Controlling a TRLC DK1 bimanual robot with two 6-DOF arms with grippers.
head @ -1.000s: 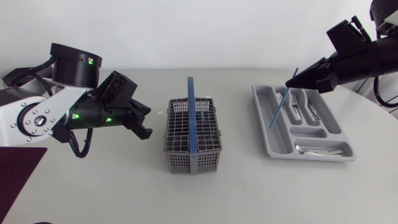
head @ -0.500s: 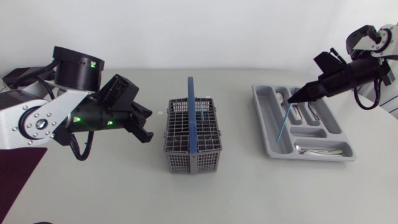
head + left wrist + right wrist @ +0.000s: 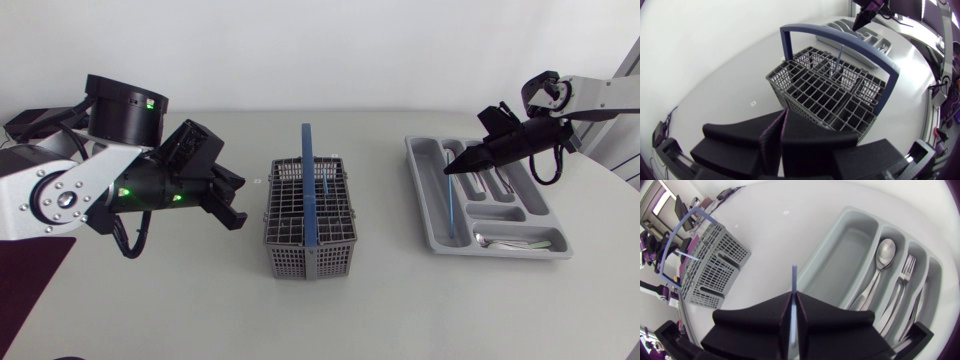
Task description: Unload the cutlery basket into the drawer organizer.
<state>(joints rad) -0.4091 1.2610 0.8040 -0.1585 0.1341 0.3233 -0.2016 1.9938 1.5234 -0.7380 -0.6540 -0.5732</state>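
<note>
Right pincer [image 3: 452,166] pinching blue stick [image 3: 451,205], which angles down into the long basket-side compartment of the organizer [image 3: 412,150] near the surface's right edge. Left pincer [image 3: 232,205] slightly open, empty, beside the basket [image 3: 285,260] mid-surface. Second blue stick [image 3: 325,183] upright in the basket.

The left arm [image 3: 70,195] is bent at the elbow, its pincer [image 3: 782,125] level and pointing forward, both fingers slightly apart with nothing between them. The right arm [image 3: 595,95] is stretched inward, wrist tipped down, its pincer [image 3: 455,166] clamped on a thin blue stick [image 3: 452,200] hanging below its tips.
</note>
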